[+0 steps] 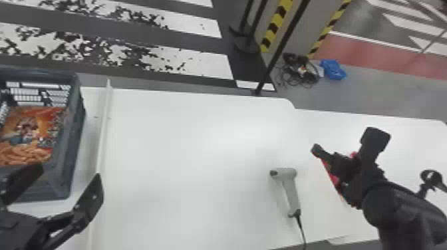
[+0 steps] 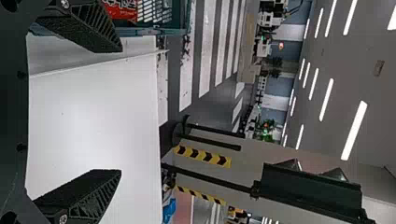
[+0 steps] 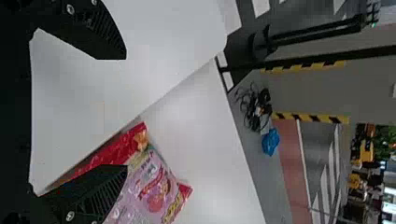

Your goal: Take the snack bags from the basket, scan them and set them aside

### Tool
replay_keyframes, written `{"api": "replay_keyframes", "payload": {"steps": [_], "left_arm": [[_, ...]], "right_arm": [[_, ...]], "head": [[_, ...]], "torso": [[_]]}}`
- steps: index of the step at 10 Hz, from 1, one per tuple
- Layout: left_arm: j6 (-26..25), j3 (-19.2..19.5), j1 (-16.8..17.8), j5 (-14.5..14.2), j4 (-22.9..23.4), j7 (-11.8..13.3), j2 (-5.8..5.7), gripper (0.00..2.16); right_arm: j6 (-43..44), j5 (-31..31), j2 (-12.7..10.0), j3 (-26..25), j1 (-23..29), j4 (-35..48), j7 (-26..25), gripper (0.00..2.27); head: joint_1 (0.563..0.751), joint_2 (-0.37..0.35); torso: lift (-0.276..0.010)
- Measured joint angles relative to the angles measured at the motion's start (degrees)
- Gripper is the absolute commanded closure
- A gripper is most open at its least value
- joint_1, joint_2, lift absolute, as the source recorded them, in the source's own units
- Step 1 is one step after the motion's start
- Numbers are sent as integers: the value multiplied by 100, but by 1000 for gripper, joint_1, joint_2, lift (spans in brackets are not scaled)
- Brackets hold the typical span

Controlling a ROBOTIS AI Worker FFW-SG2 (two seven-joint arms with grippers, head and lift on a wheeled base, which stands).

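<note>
Head view: my left tool hangs wide at lower left; I'd clear the rim of the basket before pinching the bag inside, at left. My right tool's wide too.

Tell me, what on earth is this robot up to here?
It is working through snack bags, going by its task: take from the basket, scan, set aside. Its left arm has its jaws open near the basket, where an orange snack bag lies. Its right arm, jaws also open, is over red and pink snack packaging on the white table. The scanner lies on the table between the arms. Neither arm holds anything.
</note>
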State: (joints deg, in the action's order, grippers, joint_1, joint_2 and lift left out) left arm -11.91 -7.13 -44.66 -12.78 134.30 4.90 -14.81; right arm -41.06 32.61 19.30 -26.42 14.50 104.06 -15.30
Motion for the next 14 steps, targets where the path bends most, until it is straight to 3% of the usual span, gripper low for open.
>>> {"api": "replay_keyframes", "payload": {"steps": [4,6,8,10,12,14], "left_arm": [[0,15,19,12,39,-96,5,66],[0,30,19,24,47,-132,20,66],[-25,69,19,16,42,-268,30,66],[-81,206,-10,-44,49,-419,34,66],[-206,620,-65,-239,197,-456,112,66],[-1010,1315,163,-697,526,-410,236,90]], "right_arm": [[1249,-337,-624,1075,1221,1691,580,76],[3084,-1246,-785,1984,1893,1982,859,80],[4671,-1945,-823,2786,2436,1838,807,83],[5121,-2059,-895,3182,2766,1651,769,87],[5147,-2153,-881,3311,2891,1592,727,87],[5117,-2159,-806,3315,2913,1636,712,87]], "head": [[695,-350],[695,-262],[695,-161],[695,-101],[695,-26],[695,34]], "torso": [[-75],[-75],[-75],[-75],[-75],[-75]]}}
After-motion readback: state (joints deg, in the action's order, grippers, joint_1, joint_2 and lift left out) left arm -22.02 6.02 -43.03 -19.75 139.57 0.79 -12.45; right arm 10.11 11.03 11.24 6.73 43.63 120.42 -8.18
